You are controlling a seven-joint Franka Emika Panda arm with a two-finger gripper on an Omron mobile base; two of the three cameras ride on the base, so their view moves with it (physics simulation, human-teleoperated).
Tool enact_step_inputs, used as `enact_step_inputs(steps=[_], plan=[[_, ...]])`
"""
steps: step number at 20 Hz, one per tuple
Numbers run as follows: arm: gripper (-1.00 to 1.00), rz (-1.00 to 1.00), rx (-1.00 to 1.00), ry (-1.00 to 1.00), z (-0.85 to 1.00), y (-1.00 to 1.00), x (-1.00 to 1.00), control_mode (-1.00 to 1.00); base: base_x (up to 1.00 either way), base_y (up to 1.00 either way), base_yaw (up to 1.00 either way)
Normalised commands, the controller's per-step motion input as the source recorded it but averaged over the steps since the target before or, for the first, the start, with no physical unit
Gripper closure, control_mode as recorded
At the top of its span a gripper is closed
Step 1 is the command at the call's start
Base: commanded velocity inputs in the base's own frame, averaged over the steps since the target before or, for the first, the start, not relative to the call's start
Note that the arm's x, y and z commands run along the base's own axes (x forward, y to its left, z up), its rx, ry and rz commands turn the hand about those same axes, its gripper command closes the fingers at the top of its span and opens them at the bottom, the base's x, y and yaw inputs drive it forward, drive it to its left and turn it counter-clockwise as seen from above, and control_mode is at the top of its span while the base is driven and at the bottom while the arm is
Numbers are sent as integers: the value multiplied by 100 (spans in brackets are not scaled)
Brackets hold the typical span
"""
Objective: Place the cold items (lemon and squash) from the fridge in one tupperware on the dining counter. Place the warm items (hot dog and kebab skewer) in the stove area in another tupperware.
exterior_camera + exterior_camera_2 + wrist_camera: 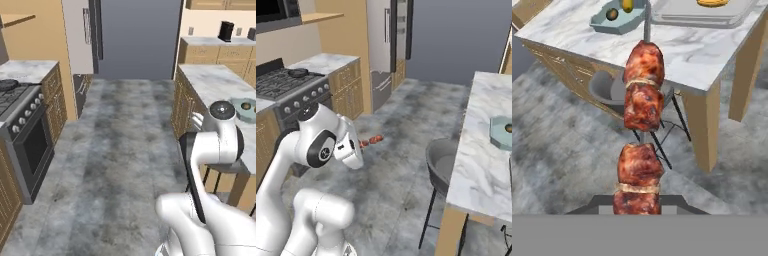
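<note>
On the marble table (702,55), a pale blue tupperware (609,24) holds yellow and dark items; beside it, a grey tupperware (704,17) holds something orange. The fingers grip the browned meat kebab skewer (641,125) above the floor.

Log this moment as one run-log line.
stage: carrying | gripper: shut on kebab skewer | heading: dining counter | blue tupperware: holds two items | second tupperware: one yellow item inside
</note>
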Motion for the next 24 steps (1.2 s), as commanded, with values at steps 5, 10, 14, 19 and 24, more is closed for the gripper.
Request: enact_step_inputs(steps=[5, 10, 14, 19, 24], plan=[[100, 0, 0, 0, 0, 0, 0, 100, -75, -74, -3], [100, 0, 0, 0, 0, 0, 0, 100, -2, -99, 0], [100, 0, 0, 0, 0, 0, 0, 100, 13, -99, 9], [100, 0, 0, 0, 0, 0, 0, 100, 46, -80, 23], [100, 0, 0, 0, 0, 0, 0, 100, 64, -76, 14]])
